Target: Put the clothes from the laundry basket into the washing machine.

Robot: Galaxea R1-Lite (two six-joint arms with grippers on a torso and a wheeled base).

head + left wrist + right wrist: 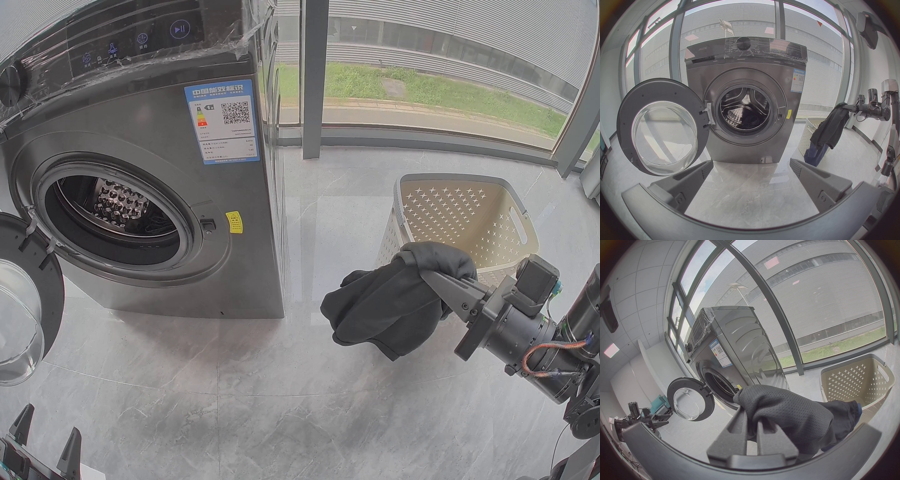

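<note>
A dark grey garment (387, 300) hangs in the air beside the beige laundry basket (475, 215), held by my right gripper (431, 275), which is shut on its upper fold. The same cloth (787, 412) drapes over the shut fingers (770, 435) in the right wrist view. The grey washing machine (156, 187) stands at the left with its round door (25, 300) swung open and the drum (112, 209) exposed. My left gripper (750, 175) is low at the near left, open, facing the drum opening (745, 109), with nothing between its fingers.
Bare grey tiled floor (281, 387) lies between the machine and the basket. A glass window wall (437, 75) with a dark pillar (312, 75) runs behind. The open door juts out on the machine's left side.
</note>
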